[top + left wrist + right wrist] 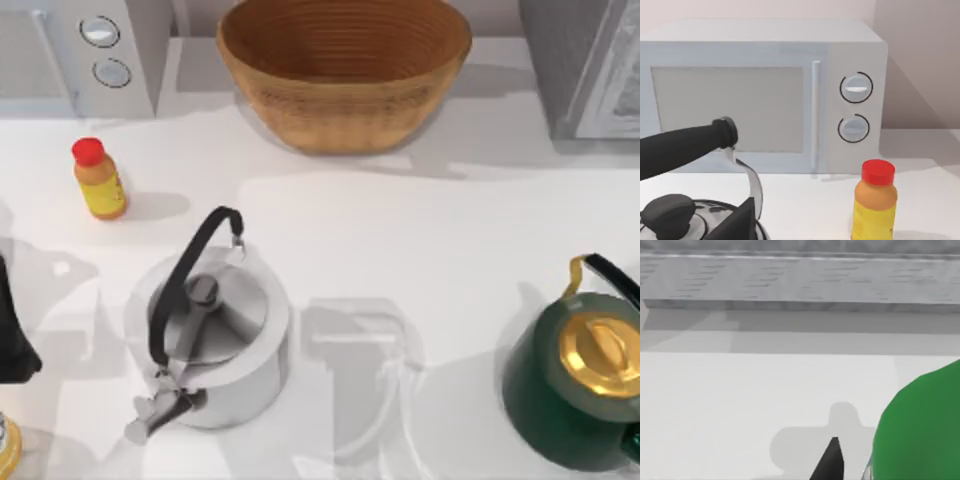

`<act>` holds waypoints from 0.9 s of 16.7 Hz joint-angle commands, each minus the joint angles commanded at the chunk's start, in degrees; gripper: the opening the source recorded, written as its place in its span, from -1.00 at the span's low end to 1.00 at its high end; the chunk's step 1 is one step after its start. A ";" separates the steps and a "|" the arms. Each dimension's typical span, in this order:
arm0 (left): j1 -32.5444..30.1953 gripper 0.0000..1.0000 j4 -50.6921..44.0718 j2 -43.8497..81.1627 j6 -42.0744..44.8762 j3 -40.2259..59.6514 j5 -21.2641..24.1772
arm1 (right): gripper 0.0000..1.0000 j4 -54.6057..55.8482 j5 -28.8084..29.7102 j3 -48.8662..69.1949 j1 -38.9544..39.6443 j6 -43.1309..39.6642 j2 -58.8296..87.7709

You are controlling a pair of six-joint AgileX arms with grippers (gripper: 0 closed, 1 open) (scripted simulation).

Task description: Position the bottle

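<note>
White table with kitchenware

On the white table (420, 240) a wicker basket (345, 70) is set at the far middle, a microwave (765, 95) at the far left, an orange-yellow bottle with a red cap (99, 180) near it, a steel kettle (215, 340) left of centre, and a green kettle with a gold lid (580, 385) at the right.

basket (345, 70) at the table's (420, 260) back middle, microwave (90, 50) back left, small bottle (99, 179) just in front of it, steel kettle (212, 335) front left (handle up), second kettle (580, 385) front right, well apart
</note>
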 joint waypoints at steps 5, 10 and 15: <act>0.00 1.00 0.00 0.00 0.00 0.00 0.00 | -1.00 4.24 0.76 1.38 0.66 0.36 5.15; 0.00 1.00 0.00 0.00 0.00 0.00 0.00 | -1.00 8.21 1.36 2.53 1.39 0.83 10.53; 0.00 1.00 0.00 0.00 0.00 0.00 0.00 | -1.00 12.61 2.19 3.87 2.11 1.22 15.89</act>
